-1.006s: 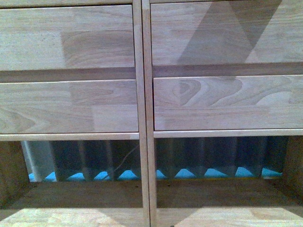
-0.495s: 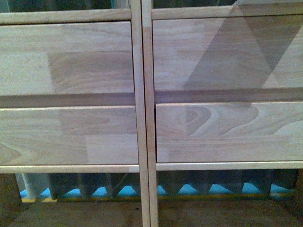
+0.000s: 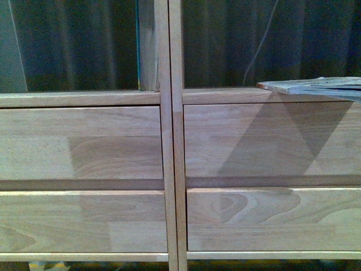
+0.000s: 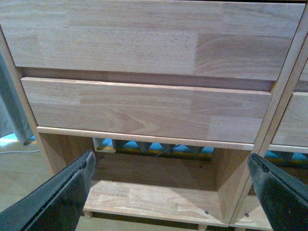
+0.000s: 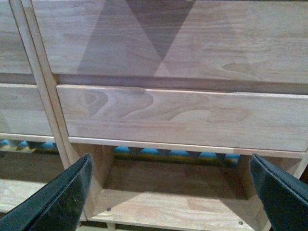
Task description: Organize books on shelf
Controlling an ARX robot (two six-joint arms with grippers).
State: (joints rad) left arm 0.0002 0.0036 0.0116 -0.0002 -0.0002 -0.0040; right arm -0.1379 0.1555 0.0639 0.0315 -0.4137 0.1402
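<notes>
The light wood shelf (image 3: pixel 169 147) fills the front view, with plain drawer fronts in two columns and open compartments above them. A thin pale book (image 3: pixel 316 86) lies flat on the board over the right column's drawers, and it runs past the picture's right edge. Neither gripper shows in the front view. My left gripper (image 4: pixel 171 159) is open and holds nothing, facing the shelf's (image 4: pixel 144 103) left-column drawers and bottom compartment. My right gripper (image 5: pixel 171 161) is open and empty too, in front of the shelf's (image 5: pixel 183 115) right-column lower drawer and bottom compartment.
The central double upright (image 3: pixel 171 169) divides the two columns. A dark pleated curtain (image 3: pixel 73 45) hangs behind the backless compartments, with a thin cable (image 3: pixel 260 39) in front of it. Pale floor (image 4: pixel 19 168) lies beside the shelf's left side.
The front view has risen along the shelf: the drawers slid down the picture, the bottom compartments dropped out of sight, and the upper open compartments with the book came into view.
</notes>
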